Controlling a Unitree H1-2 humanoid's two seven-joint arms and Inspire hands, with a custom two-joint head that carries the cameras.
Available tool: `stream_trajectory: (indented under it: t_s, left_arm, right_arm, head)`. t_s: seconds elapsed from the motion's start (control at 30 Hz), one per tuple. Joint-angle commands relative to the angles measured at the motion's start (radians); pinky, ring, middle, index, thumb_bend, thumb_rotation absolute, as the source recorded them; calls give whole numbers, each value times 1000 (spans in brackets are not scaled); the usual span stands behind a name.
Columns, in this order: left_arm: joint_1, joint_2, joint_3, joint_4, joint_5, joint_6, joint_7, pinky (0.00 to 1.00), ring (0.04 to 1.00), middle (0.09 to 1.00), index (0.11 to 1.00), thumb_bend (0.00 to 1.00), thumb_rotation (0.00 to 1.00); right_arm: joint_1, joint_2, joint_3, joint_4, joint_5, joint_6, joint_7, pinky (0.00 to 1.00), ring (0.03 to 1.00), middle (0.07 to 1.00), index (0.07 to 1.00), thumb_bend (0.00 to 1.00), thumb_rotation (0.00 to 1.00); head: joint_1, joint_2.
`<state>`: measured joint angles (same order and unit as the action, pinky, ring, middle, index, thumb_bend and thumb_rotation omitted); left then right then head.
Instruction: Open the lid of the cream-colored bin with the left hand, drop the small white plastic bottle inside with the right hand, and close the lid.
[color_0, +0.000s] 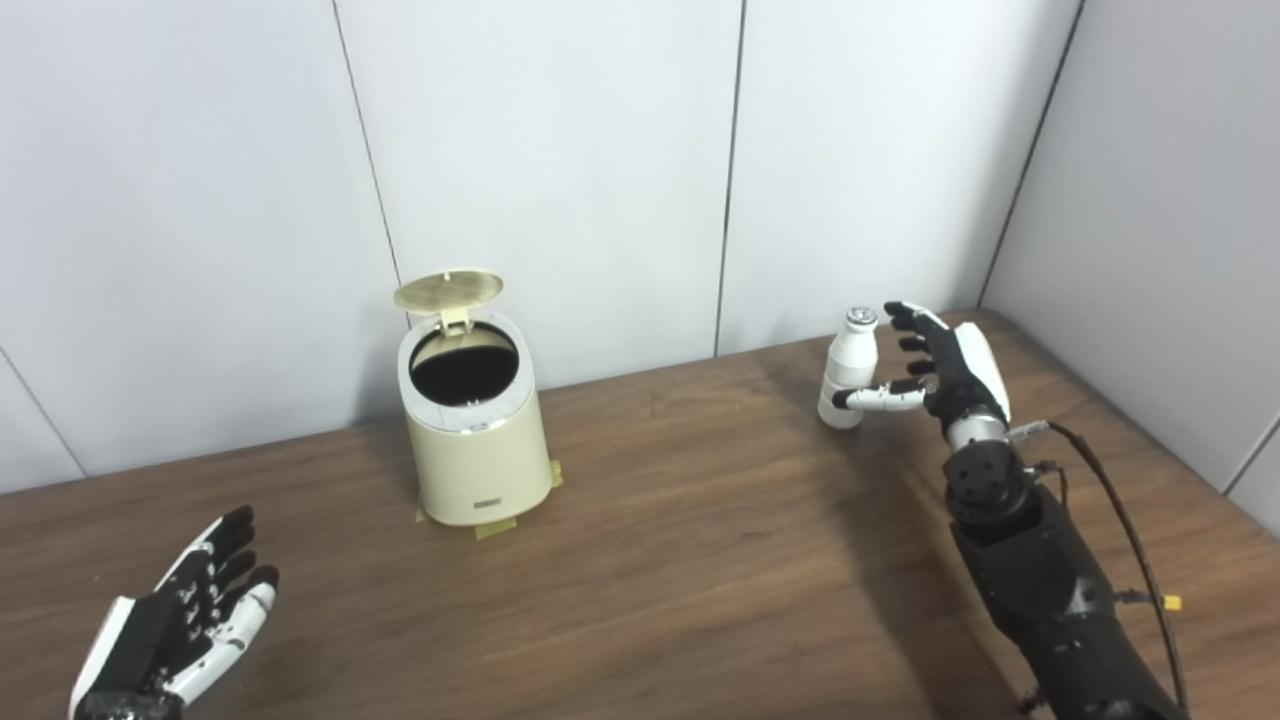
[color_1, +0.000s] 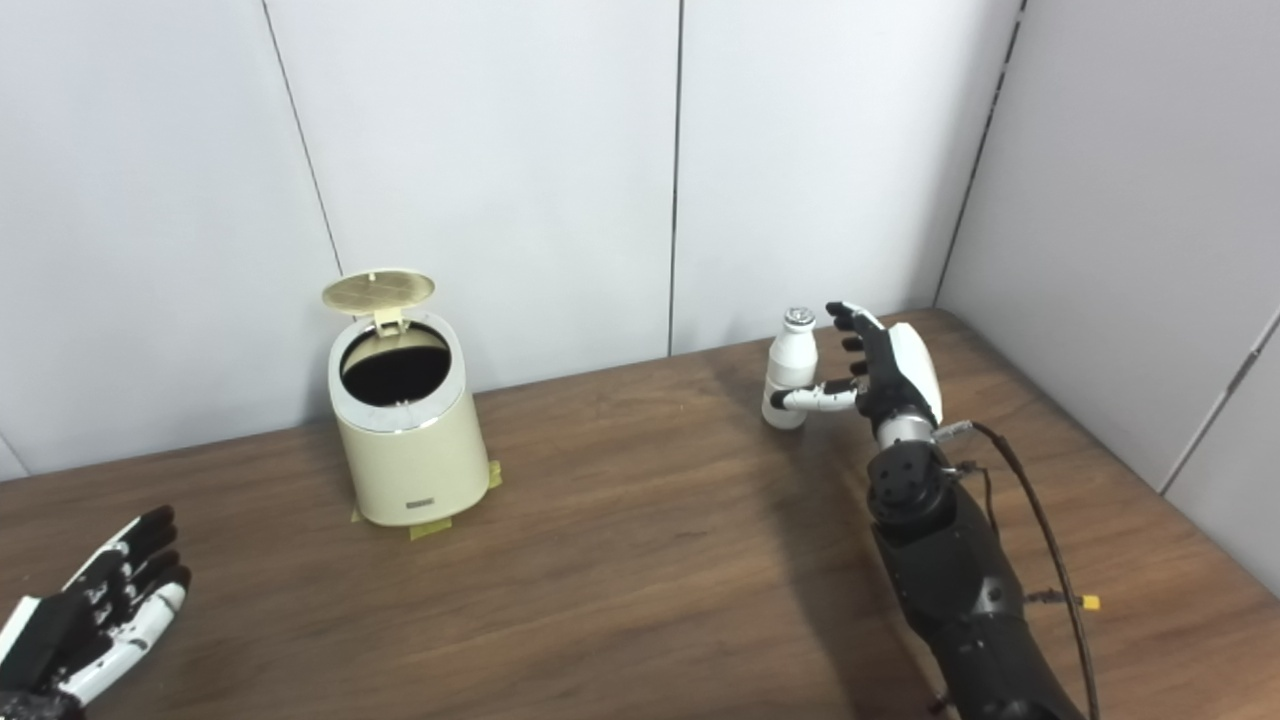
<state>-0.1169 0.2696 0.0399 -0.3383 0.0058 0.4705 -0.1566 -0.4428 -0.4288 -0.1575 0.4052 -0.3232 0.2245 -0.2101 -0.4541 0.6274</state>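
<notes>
Left eye view: small white plastic bottle (color_0: 849, 372) upright near table's back right corner, just left of spread right hand (color_0: 945, 366), thumb across it.

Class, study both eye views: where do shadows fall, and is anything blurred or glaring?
Left eye view: soft shadow spreads on the table left of the right hand and bottle; the bin interior is black. Right eye view: the left hand looks slightly soft; no glare.

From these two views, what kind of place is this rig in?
Probably a lab test cell, not a home: plain white wall panels box in a bare wooden table, and the cream bin is fixed down with tape tabs, a staged setup.
</notes>
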Motion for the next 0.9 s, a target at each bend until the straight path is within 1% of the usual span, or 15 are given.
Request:
stream_trajectory:
  t_s: [0.0, 0.13, 0.2, 0.23, 0.27, 0.33, 0.37, 0.4, 0.47, 0.5, 0.6, 0.67, 0.73, 0.87]
  left_arm:
    - [-45, 10, 1, -41, 11, -2, 4, 889, 931, 948, 954, 200, 222]
    - [-48, 15, -3, -41, 23, -3, 4, 909, 939, 955, 951, 202, 212]
    - [-48, 17, -5, -43, 31, -2, 2, 934, 946, 953, 948, 203, 247]
    - [-48, 18, -6, -45, 35, -2, 1, 915, 940, 951, 949, 200, 239]
    - [-49, 18, -6, -45, 38, -1, 0, 918, 939, 946, 949, 199, 230]
    - [-49, 17, -7, -44, 43, -2, -3, 952, 952, 947, 952, 197, 207]
    - [-49, 16, -5, -44, 43, -2, -4, 952, 953, 947, 952, 196, 188]
    - [-49, 14, -3, -43, 40, -2, -5, 930, 948, 945, 954, 194, 135]
    - [-49, 14, -5, -40, 44, -3, -7, 924, 945, 944, 954, 196, 112]
    - [-49, 14, -6, -40, 46, -2, -7, 941, 951, 945, 953, 201, 134]
    - [-49, 12, -4, -36, 45, -2, -7, 959, 956, 946, 953, 206, 150]
    - [-50, 15, -8, -34, 49, -2, -6, 934, 944, 949, 960, 204, 120]
    - [-51, 16, -13, -36, 60, -2, -4, 954, 929, 937, 967, 213, 151]
    - [-51, 20, -17, -35, 62, -2, -11, 995, 943, 938, 975, 219, 217]
  right_arm:
    - [-50, -16, -7, -14, 5, -28, -27, 672, 787, 836, 831, 856, 65]
    - [-48, -10, -6, -2, 9, -31, -39, 645, 769, 836, 826, 846, 46]
    - [-46, -10, -2, 0, 8, -33, -42, 633, 761, 839, 822, 835, 41]
    - [-46, -9, -1, 1, 8, -34, -43, 633, 760, 838, 821, 832, 39]
    - [-46, -8, 0, 2, 10, -33, -44, 635, 758, 834, 818, 832, 36]
    - [-46, -4, -1, 3, 12, -35, -46, 641, 754, 827, 810, 827, 33]
    - [-46, -2, -1, 1, 13, -37, -48, 649, 754, 822, 805, 827, 31]
    - [-45, -2, 1, 0, 11, -41, -50, 665, 760, 818, 800, 823, 31]
    - [-45, -4, 7, 2, 7, -48, -51, 677, 766, 818, 796, 821, 33]
    - [-45, -4, 8, 5, 8, -52, -52, 686, 771, 818, 794, 819, 33]
    - [-48, -3, 11, 11, 9, -60, -58, 685, 768, 814, 787, 824, 31]
    - [-51, -3, 17, 13, 2, -58, -65, 666, 755, 805, 780, 829, 33]
    - [-53, -1, 22, 15, 1, -60, -69, 664, 750, 799, 774, 827, 27]
    - [-55, 0, 35, 19, -5, -69, -84, 669, 747, 789, 766, 833, 36]
  head:
    - [-1, 1]
    - [1, 2]
    - [1, 2]
    - [1, 2]
    - [2, 2]
    - [1, 3]
    - [1, 3]
    - [1, 3]
    - [3, 4]
    - [3, 4]
    - [2, 5]
    - [3, 6]
    - [3, 7]
    - [3, 7]
